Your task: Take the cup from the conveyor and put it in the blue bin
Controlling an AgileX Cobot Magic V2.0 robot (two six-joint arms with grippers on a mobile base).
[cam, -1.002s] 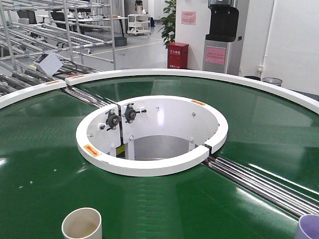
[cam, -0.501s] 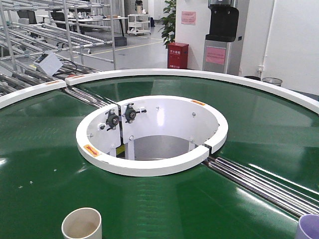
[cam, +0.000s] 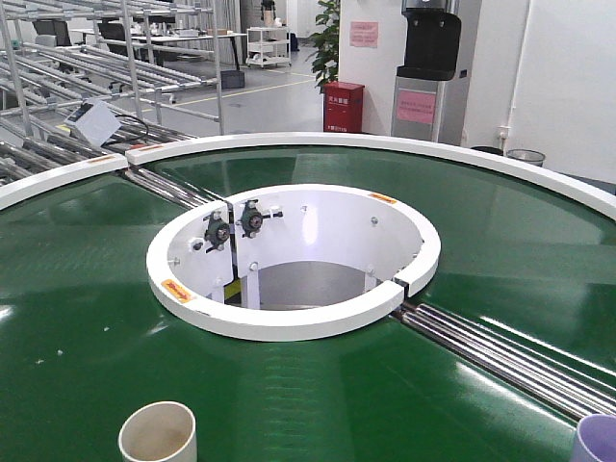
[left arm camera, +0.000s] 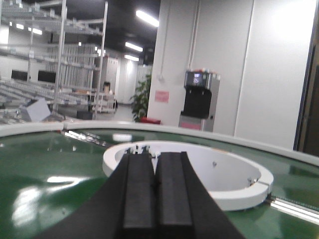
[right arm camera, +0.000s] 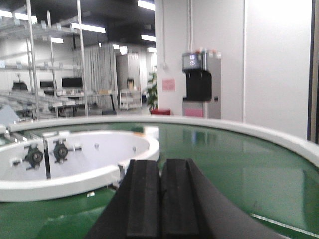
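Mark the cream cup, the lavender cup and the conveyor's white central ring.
cream cup (cam: 158, 435): front-facing view, inside its open mouth.
lavender cup (cam: 598, 442): front-facing view, visible part at the frame corner.
white central ring (cam: 289, 325): front-facing view, near top rim.

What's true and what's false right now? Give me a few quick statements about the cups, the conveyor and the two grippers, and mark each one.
1. A cream cup stands upright on the green belt of the conveyor. True.
2. The left gripper holds a cup. False: its fingers are shut together on nothing.
3. A purple cup shows at the right edge of the front view. True.
4. The right gripper is wide open. False: its fingers are closed together, empty.
5. Both cups stand inside the white central ring. False: both are on the belt, nearer the camera than the ring.
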